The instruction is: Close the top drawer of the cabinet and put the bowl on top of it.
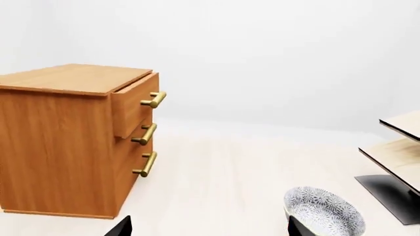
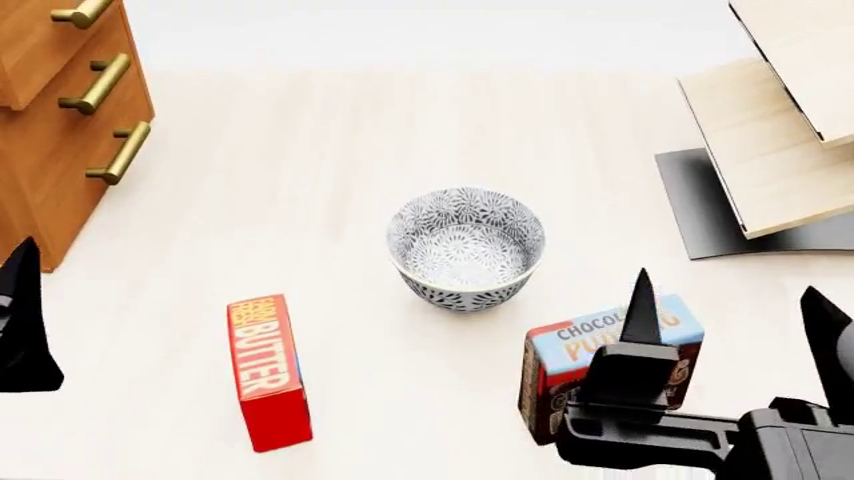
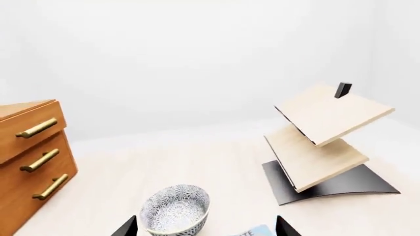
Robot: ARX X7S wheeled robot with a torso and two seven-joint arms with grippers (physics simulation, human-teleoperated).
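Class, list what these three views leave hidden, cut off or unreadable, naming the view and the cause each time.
- Reddish-brown wooden cabinet: head view's edge cuts off its top and upper drawer.
- Chocolate pudding box: the black right gripper covers part of its lettering in the head view.
- Left gripper: only one finger shows in the head view.
- Patterned white-and-grey bowl: left wrist view's lower edge crops it.
- Top drawer: its interior is unseen.

- In the head view, we see the cabinet [image 2: 60,120] cut off at the left and top edges; its top is out of frame.
- The left gripper [image 2: 24,320] shows one dark finger only in the head view, so we cannot tell its jaw gap from that view alone.
- The right gripper [image 2: 731,325] hides part of the pudding box [image 2: 587,350].
- The rack [image 2: 787,130] runs past the right edge.
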